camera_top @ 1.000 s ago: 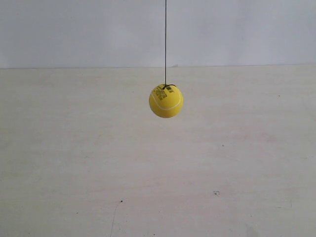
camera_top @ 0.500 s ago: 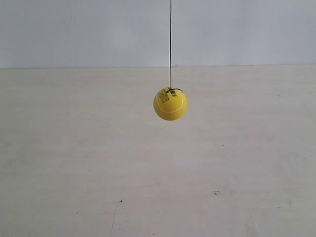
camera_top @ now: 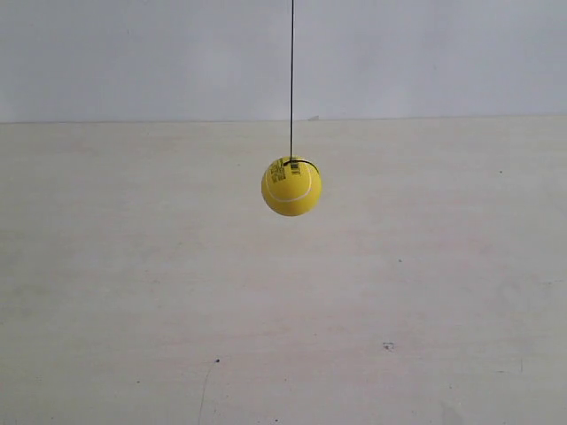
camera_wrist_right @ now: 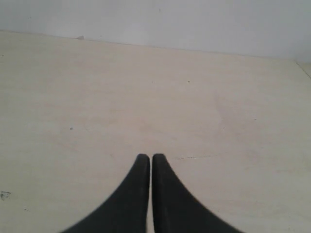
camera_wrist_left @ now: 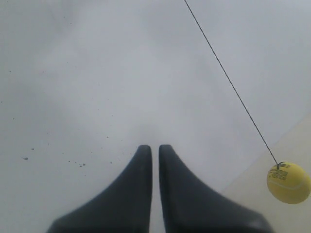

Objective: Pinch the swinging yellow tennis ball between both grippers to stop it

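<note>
Fuzzy yellow tennis ball (camera_top: 291, 186) hangs mid-frame on vertical dark string (camera_top: 291, 80), caught also by left wrist view; black pointed left gripper (camera_wrist_left: 151, 148), right gripper (camera_wrist_right: 147, 157) closed, empty.

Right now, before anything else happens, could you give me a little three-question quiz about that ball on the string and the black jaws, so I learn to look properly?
1. True or false: the yellow tennis ball rests on the beige surface.
2. Which wrist view shows the ball? A) left B) right C) both
3. In one word, how do both arms' jaws stand: open or shut?
Key: 1 false, it hangs from a thin string. 2 A. 3 shut, and well apart from the ball.
</note>
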You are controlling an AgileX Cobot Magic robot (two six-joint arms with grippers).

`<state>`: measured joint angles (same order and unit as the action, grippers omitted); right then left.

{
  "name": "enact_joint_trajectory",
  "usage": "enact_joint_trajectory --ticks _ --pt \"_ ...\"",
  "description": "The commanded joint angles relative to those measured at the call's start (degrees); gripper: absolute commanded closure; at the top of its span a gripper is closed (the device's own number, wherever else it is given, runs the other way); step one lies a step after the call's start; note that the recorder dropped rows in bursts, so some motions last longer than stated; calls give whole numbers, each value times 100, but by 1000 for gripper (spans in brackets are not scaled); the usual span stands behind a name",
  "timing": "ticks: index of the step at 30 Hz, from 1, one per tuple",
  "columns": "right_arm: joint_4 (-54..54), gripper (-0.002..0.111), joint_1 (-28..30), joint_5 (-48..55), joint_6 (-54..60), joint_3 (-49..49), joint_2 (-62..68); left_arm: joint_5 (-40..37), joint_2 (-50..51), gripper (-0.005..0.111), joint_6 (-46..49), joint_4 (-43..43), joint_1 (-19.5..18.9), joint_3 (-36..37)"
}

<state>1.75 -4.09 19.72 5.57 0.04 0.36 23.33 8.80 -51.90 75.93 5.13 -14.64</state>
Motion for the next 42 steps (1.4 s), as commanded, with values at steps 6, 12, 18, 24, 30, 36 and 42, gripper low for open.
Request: enact_joint_trajectory --ticks 6,12,18,24,30,36,42 --pt "-40 108 26 -61 34 -4 -36 -34 -35 102 -77 -45 14 9" --pt "-40 108 26 -61 34 -4 -36 -30 -6 102 -77 -143 143 66" --pt "-40 108 26 -61 34 -4 -36 -889 74 102 1751 -3195 139 511" --pt "-40 108 26 -61 34 -4 -36 -1992 74 102 5353 -7298 113 676" --pt "-40 108 15 -62 34 -4 -36 -2194 -168 102 5476 -7593 -256 1262" --pt "-40 108 15 -62 34 -4 -36 -3229 -880 102 5395 -7755 -739 1464" --pt "-40 108 15 -62 34 -4 -36 -4132 -880 102 5437 -7487 -739 1464"
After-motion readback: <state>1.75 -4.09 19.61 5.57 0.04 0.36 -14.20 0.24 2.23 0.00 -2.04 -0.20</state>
